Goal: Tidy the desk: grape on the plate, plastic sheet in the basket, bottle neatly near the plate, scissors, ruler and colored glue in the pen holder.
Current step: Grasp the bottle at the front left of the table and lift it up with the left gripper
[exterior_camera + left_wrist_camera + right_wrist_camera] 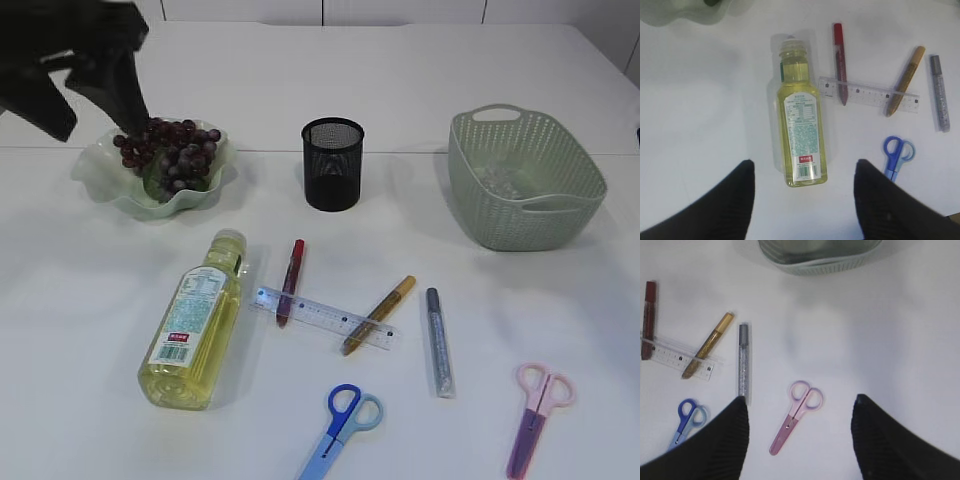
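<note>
You are working in bright, even light on a white table (pixel 480 360) that nearly washes out in the wrist views. Shadows are soft and short: in the exterior view, look beside the pen holder (pixel 332 163) and the basket (pixel 524 180). The left arm (pixel 70 60) at the upper left of that frame is a dark, slightly blurred mass. In both wrist views the fingers (pixel 720 205) (pixel 715 445) at the bottom edge are out of focus.

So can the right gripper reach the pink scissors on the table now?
Probably yes: the right gripper is open above the pink scissors, which lie alone on the white table, nothing covering them.
</note>
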`<state>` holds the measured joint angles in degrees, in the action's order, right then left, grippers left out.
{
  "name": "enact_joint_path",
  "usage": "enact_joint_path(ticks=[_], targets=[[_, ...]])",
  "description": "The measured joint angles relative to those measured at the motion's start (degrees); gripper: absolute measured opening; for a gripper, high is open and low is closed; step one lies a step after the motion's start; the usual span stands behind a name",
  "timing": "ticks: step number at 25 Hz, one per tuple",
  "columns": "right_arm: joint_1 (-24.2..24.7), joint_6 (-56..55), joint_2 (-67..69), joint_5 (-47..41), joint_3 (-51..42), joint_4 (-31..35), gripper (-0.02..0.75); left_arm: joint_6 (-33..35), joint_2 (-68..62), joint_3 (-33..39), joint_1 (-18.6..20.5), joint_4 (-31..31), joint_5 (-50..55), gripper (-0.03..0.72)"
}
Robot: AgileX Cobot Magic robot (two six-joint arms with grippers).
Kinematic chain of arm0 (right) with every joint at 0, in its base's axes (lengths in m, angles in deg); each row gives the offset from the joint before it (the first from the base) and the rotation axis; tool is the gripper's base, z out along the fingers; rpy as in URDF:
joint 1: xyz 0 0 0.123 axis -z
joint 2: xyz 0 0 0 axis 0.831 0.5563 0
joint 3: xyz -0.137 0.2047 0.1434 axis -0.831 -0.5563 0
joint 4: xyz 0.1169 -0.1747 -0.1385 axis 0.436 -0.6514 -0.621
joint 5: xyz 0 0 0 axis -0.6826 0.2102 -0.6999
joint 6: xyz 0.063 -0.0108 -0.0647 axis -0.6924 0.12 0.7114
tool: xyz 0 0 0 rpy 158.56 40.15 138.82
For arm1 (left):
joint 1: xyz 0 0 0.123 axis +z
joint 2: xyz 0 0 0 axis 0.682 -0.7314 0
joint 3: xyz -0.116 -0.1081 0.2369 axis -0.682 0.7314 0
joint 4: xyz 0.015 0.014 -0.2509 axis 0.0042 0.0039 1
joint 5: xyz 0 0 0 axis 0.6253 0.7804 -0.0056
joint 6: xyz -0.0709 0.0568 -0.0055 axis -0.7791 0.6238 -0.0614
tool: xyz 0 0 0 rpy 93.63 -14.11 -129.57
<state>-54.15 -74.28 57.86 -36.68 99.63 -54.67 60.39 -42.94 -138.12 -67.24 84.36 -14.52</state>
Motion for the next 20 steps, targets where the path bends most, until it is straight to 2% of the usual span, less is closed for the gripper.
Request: enact_joint_path(ticks=[2,5,20], targets=[[0.0,0.0,-3.06,0.01,-2.27,0.34,0.5,-1.06,-2.43,0.0,0.0,-0.25,-0.12,0.55],[0.0,0.0,-6.23,0.01,-4.06,0.43,0.498,-2.61,-7.33,0.0,-0.26,-0.64,-0.48,0.598],[0.0,0.0,-11.66,-0.11,-6.15,2.97,0.498,-3.47,-23.45,0.06,-1.41,-0.01,-2.22,0.61]])
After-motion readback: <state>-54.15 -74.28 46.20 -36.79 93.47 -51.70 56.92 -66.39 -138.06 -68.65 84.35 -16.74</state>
